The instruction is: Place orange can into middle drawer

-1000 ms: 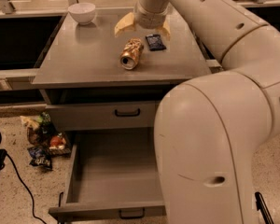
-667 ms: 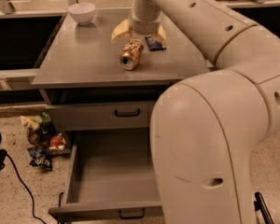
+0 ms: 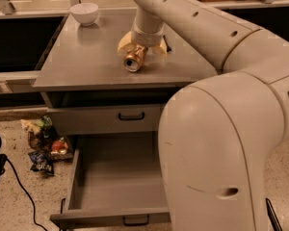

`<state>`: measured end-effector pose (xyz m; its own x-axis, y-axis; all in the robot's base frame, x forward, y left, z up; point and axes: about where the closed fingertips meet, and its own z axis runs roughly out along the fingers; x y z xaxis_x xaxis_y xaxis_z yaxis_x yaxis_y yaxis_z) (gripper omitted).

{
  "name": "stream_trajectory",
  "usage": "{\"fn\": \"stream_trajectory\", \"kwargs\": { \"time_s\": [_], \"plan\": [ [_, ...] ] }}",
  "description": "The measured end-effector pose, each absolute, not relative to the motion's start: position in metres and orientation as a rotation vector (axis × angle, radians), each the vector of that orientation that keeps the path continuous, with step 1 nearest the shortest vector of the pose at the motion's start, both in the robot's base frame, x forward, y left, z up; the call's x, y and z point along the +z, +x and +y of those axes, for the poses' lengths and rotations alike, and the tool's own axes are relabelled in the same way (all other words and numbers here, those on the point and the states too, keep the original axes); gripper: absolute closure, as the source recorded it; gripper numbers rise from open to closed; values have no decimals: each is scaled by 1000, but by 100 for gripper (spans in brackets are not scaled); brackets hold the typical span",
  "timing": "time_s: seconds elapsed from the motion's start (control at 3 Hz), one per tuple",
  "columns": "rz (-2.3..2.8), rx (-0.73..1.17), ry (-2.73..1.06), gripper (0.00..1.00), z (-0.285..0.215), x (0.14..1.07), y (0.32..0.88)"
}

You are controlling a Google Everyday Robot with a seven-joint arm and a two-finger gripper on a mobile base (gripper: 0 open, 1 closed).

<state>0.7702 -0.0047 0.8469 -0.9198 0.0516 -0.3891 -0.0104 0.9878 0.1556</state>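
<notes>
The orange can (image 3: 134, 60) lies on its side on the gray cabinet top (image 3: 86, 57), its shiny silver end facing the camera. My gripper (image 3: 140, 46) hangs at a slant over the can, open. One pale fingertip (image 3: 123, 43) is to the can's left and the other to its right, so the can's far part lies between them. The middle drawer (image 3: 118, 177) is pulled out below, with a bare gray floor and a small black handle (image 3: 135, 220) on its front panel.
A white bowl (image 3: 84, 12) stands at the back left of the top. A closed drawer front (image 3: 96, 119) sits above the open one. Snack packets (image 3: 43, 146) and a black cable (image 3: 19, 189) lie on the floor at left. My arm's bulk fills the right side.
My gripper has moved left and down from above the dark-blue packet to straddle the orange can. The can has not moved.
</notes>
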Motion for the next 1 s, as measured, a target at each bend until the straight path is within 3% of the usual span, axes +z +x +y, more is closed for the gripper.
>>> {"fn": "stream_trajectory", "kwargs": {
  "time_s": [1.0],
  "plan": [
    [2660, 330, 69, 86, -15, 866, 754]
  ]
}}
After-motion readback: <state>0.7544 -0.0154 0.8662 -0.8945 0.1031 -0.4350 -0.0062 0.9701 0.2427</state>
